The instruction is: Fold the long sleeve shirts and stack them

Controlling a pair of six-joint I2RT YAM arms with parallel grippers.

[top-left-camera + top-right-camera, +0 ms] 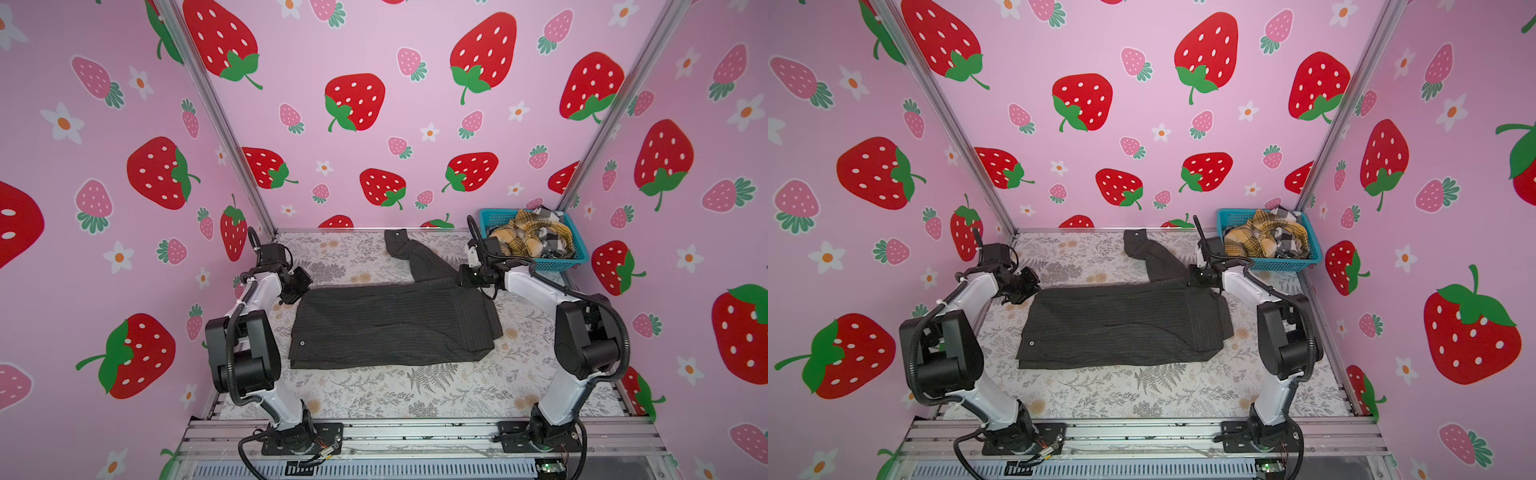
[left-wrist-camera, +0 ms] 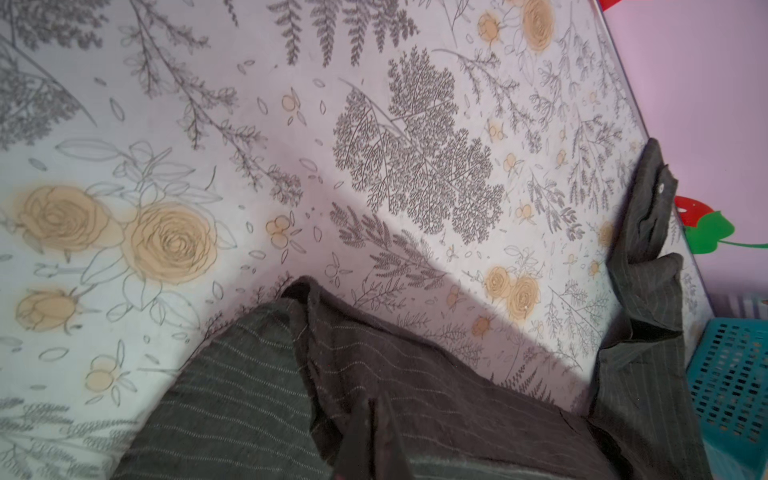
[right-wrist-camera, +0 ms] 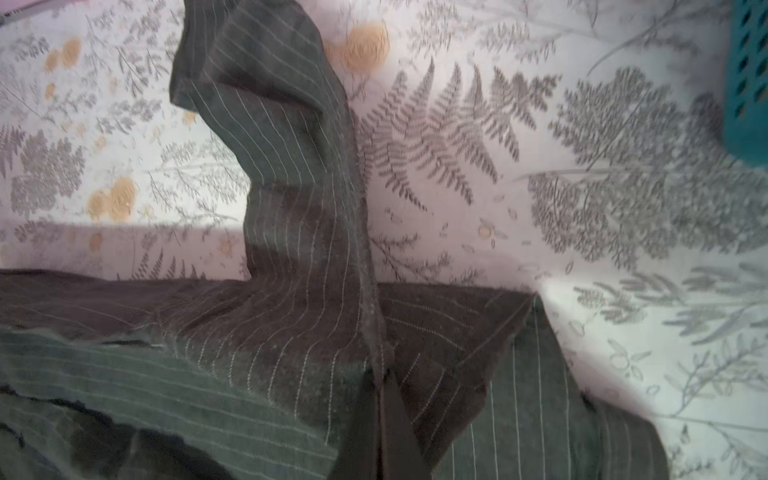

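Top views: left claw [image 1: 296,295] and right claw [image 1: 462,280] pinch far edge of charcoal shirt [image 1: 386,328].

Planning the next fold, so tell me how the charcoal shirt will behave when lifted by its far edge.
Probably floppy: the shirt lies in limp folds and will likely sag between grip points. Its loose sleeve will probably trail and drag over the table. It looks thin, so likely light.
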